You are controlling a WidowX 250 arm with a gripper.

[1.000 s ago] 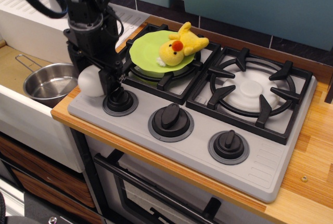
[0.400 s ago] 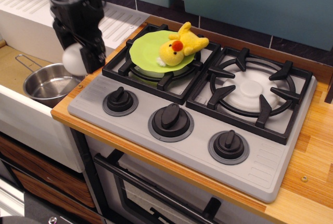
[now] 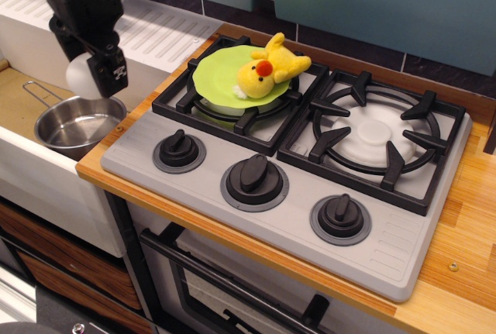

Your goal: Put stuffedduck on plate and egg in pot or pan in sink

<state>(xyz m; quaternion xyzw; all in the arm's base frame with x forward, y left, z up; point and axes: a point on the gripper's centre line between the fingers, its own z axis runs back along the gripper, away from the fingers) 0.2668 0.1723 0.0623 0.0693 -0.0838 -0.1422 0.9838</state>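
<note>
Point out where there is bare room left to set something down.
Free: the right burner grate, the wooden counter right of the stove, the ribbed drainboard. Crowded: the plate holds the stuffedduck; gripper with egg hangs over the pot.

Shiny steel pot (image 3: 77, 126), fuzzy stuffedduck (image 3: 267, 68)

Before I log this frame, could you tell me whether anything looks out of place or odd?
Mildly: the stuffedduck lies tipped on its side, hanging over the plate's rim. That plate sits on a stove burner grate. The gripper holds the egg above the pot.
</note>
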